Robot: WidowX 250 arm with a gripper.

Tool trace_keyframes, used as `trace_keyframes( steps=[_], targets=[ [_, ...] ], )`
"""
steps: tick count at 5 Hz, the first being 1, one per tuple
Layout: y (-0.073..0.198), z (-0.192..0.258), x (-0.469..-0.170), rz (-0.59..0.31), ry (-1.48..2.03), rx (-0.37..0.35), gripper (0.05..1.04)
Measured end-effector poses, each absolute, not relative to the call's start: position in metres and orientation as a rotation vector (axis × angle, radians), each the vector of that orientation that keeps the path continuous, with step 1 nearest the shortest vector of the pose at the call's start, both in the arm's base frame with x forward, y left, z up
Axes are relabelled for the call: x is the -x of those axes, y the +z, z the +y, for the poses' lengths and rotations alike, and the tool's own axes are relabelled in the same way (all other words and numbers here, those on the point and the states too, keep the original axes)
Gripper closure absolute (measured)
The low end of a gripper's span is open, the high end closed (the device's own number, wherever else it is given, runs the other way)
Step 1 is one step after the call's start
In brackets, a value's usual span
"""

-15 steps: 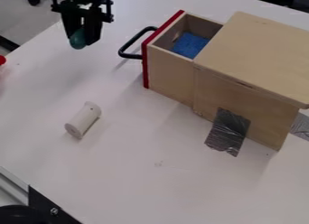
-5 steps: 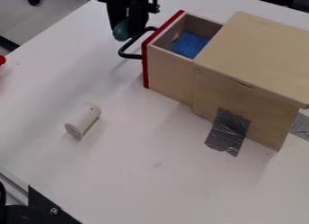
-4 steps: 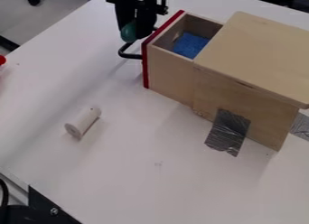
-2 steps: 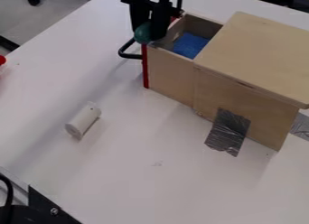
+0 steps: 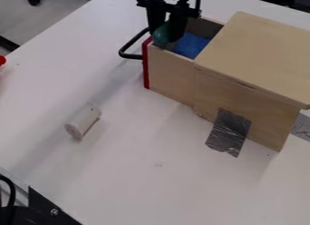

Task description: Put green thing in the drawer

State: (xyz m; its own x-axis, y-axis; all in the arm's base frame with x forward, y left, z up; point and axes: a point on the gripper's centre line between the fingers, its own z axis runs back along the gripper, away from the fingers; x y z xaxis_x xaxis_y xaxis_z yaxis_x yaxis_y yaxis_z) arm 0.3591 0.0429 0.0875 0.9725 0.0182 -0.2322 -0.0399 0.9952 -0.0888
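The gripper (image 5: 165,34), closed about the green thing (image 5: 161,35), is situated at the front end of the open drawer (image 5: 169,63), beside the black handle (image 5: 133,43). Should you release here, the object may strike the red front panel (image 5: 145,66) and fall outside, since it appears near that edge. Descent without further inward travel could likewise catch the rim; the blue block (image 5: 191,45) might deflect a drop.
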Motion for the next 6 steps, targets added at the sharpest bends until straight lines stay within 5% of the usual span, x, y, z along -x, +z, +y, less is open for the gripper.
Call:
trace_keyframes(
  steps=[4, 5, 6],
  targets=[
    [0.0763, 0.0331, -0.3714, 0.272, 0.147, 0.131, 0.594],
    [0.0765, 0.0344, -0.3711, 0.272, 0.163, 0.157, 0.289],
    [0.0754, 0.0360, -0.3691, 0.278, 0.145, 0.148, 0.091]
  ],
)
